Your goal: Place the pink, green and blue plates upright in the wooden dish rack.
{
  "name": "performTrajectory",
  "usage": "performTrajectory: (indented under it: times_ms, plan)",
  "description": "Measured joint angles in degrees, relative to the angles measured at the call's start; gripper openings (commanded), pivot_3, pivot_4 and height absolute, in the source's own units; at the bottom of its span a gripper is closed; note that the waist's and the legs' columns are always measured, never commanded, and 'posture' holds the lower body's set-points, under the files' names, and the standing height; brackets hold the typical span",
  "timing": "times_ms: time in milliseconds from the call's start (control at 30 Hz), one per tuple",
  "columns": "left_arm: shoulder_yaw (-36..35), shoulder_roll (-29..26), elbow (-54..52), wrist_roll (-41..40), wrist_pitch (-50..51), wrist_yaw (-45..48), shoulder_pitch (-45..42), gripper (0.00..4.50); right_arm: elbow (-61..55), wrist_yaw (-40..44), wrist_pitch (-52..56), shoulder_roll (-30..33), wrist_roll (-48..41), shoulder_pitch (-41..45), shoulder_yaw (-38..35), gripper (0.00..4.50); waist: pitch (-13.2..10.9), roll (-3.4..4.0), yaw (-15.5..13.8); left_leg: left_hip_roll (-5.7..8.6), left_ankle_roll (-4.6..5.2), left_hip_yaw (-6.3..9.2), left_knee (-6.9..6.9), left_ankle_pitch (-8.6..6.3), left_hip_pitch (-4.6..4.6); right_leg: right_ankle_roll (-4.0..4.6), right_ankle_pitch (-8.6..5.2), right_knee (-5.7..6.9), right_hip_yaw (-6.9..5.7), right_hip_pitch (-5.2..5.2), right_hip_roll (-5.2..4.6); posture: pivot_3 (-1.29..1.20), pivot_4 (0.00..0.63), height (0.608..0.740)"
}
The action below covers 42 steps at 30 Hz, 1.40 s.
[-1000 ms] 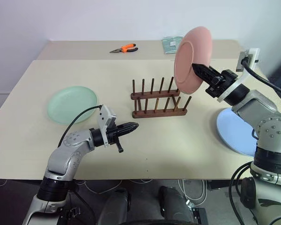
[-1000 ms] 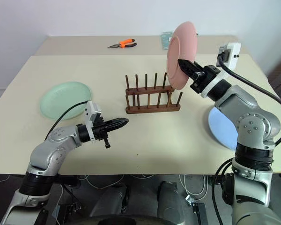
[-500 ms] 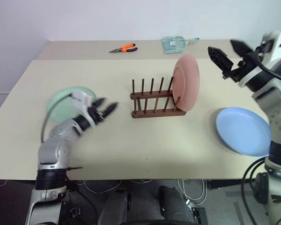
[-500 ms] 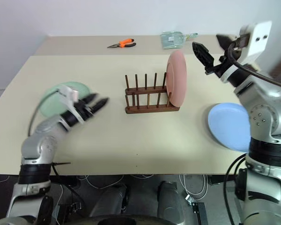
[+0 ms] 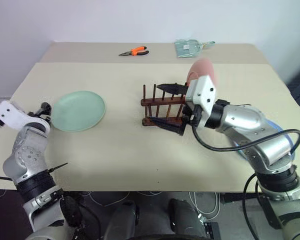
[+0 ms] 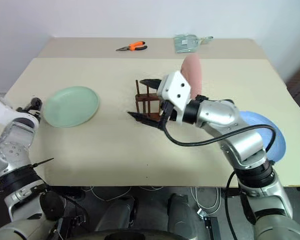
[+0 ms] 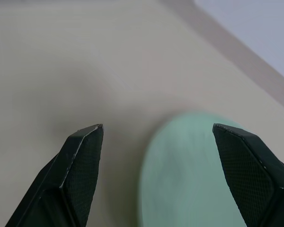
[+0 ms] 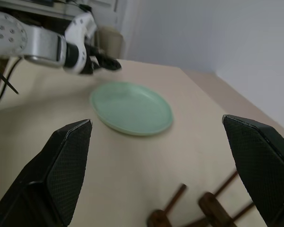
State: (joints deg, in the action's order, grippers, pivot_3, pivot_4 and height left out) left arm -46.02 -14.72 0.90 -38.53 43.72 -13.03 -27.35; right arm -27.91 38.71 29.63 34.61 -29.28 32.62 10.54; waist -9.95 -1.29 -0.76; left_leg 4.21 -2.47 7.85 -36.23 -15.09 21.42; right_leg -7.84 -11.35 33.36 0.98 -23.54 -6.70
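Where beige table [image 5: 140, 150] ends, white wall [image 5: 140, 20]; pliers [image 5: 133, 51] near.

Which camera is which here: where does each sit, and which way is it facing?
Head stereo pair: looks forward and down over the beige table; both arms show.
Left wrist: looks along the open left hand at the round pale green plate.
Right wrist: looks along the open right hand past the dark wooden dish rack.
Shared: the green plate.

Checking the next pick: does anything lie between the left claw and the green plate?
No. The left claw is open and the green plate lies flat right beyond its fingertips, with bare table between.
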Motion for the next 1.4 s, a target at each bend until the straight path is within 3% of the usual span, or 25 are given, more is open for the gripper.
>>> performTrajectory:
  times_ms: [100,300,400,567,733,900,1000,1233,1333,1400]
  plan:
    - [-4.5,4.0,-0.2,-8.5,3.3,-4.4,-0.5,2.91,0.0,0.0,-0.1,-0.4,1.4,-0.3,0.0,4.5,0.0,-0.1,0.1,-0.02,-0.02,0.0,0.03,0.01,-0.02,0.0,0.0,0.01,-0.01,-0.01,0.03,0.0,0.15,0.74]
    - [-5.3,5.2,2.3,-14.4,3.9,-7.7,-0.7,0.05,0.0,-0.2,-0.5,-1.1,4.0,-0.6,-0.1,4.5,0.0,-0.14,0.1,-0.02,-0.04,-0.03,0.05,0.02,-0.03,0.03,0.01,0.02,-0.01,-0.03,0.05,0.0,0.15,0.74]
    - [-3.1,4.2,2.8,-14.7,2.7,-5.2,-0.6,0.05,0.1,-0.3,-0.4,-1.2,4.4,-0.7,-0.4,4.5,-0.1,-0.27,0.1,-0.02,-0.05,-0.03,0.05,0.02,-0.03,0.05,0.02,0.02,-0.02,-0.03,0.07,0.0,0.15,0.74]
    - [9.7,-0.6,-2.7,-10.1,-0.5,6.5,-0.6,0.05,0.6,0.1,-0.5,-1.3,6.3,-0.5,-0.2,4.5,-0.1,-0.38,0.0,0.0,-0.06,-0.06,0.05,0.03,-0.01,0.08,0.02,-0.05,0.0,0.0,0.05,0.0,0.15,0.74]
    - [22.2,-2.3,-9.5,-7.7,-1.2,13.7,-6.5,0.05,7.0,-0.2,-12.2,-1.3,21.5,5.2,7.4,4.5,-0.1,-0.36,0.3,-0.02,-0.08,-0.11,0.09,0.04,-0.03,0.09,0.04,-0.03,0.02,-0.04,0.06,0.0,0.15,0.74]
    - [27.9,-3.9,-12.2,-7.0,1.0,15.6,-10.8,0.05,16.5,-2.1,-24.4,-2.0,36.2,10.2,13.0,4.5,-0.1,-0.36,1.6,-0.03,-0.09,-0.14,0.16,0.05,-0.04,0.08,0.04,-0.02,0.05,-0.1,0.06,0.0,0.15,0.74]
    - [29.9,-4.1,-12.9,-7.1,3.6,15.6,-11.4,0.0,23.0,-4.4,-29.9,-2.2,44.4,12.0,15.6,3.7,-0.1,-0.36,1.7,-0.03,-0.1,-0.14,0.17,0.06,-0.02,0.09,0.04,0.01,0.05,-0.14,0.07,0.0,0.15,0.74]
    - [28.4,-4.2,-13.4,-7.9,6.9,13.2,-12.9,0.0,27.8,-6.8,-37.2,-2.4,53.3,12.3,16.1,0.1,-0.1,-0.36,1.6,-0.03,-0.11,-0.13,0.17,0.06,-0.02,0.09,0.04,0.01,0.07,-0.14,0.08,0.0,0.15,0.74]
    - [24.3,-0.4,-12.6,-11.8,7.1,10.1,-13.7,0.94,27.8,-7.0,-39.4,-2.9,54.4,12.2,16.0,0.0,-0.2,-0.38,1.5,-0.03,-0.11,-0.09,0.12,0.07,-0.01,0.09,0.04,0.0,0.07,-0.12,0.09,0.0,0.15,0.74]
    - [20.5,2.7,-11.9,-15.9,6.4,7.2,-15.3,1.92,28.2,-7.1,-39.5,-3.4,55.0,12.0,15.9,0.0,-0.2,-0.4,1.3,-0.02,-0.14,-0.06,0.09,0.08,0.01,0.09,0.05,0.0,0.06,-0.1,0.08,0.0,0.15,0.74]
